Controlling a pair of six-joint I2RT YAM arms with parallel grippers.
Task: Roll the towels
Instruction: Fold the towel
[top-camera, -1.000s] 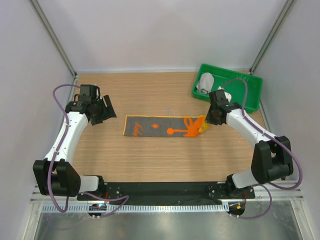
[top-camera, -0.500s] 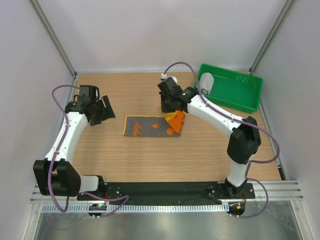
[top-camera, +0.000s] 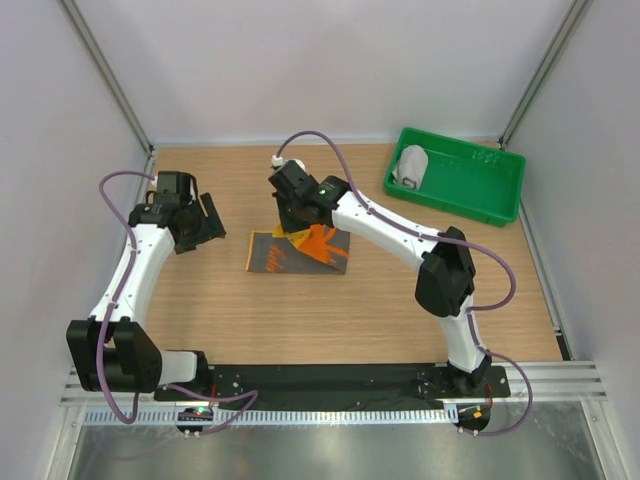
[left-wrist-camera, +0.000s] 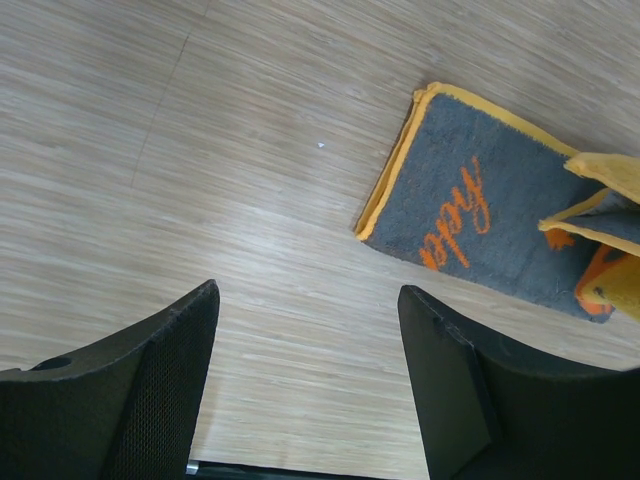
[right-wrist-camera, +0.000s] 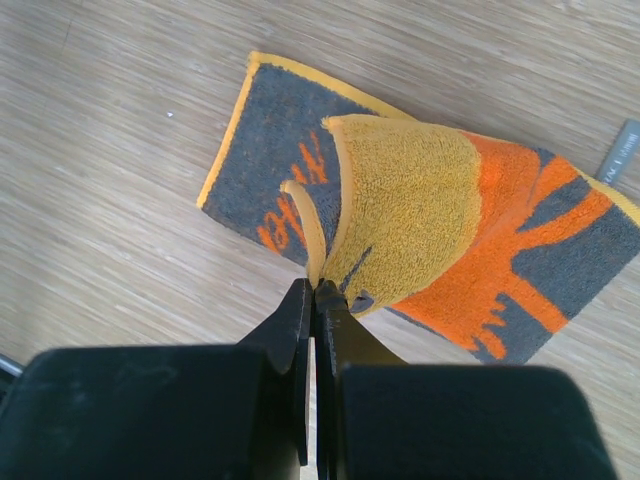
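1. My right gripper (right-wrist-camera: 315, 290) is pinching fully closed on the yellow edge of the patterned towel (right-wrist-camera: 430, 210), and it is holding that end folded over the rest.
2. My left gripper (left-wrist-camera: 308, 300) is hanging wide open and empty, near the towel's left end and not touching it.
3. The patterned towel is lying on the table (top-camera: 300, 320), left of the middle. The grey towel (top-camera: 412, 165) is sitting in the green tray (top-camera: 470, 195) at the far right.
4. I am judging the cloth as light, soft and limp, bending wherever I lift it. A pinch at one point is giving a slanted fold, so taking the short edge near its middle seems better.
5. The table is looking smooth, so the towel may be sliding when I push. White walls (top-camera: 330, 70) are closing the space at the far side and at both sides.
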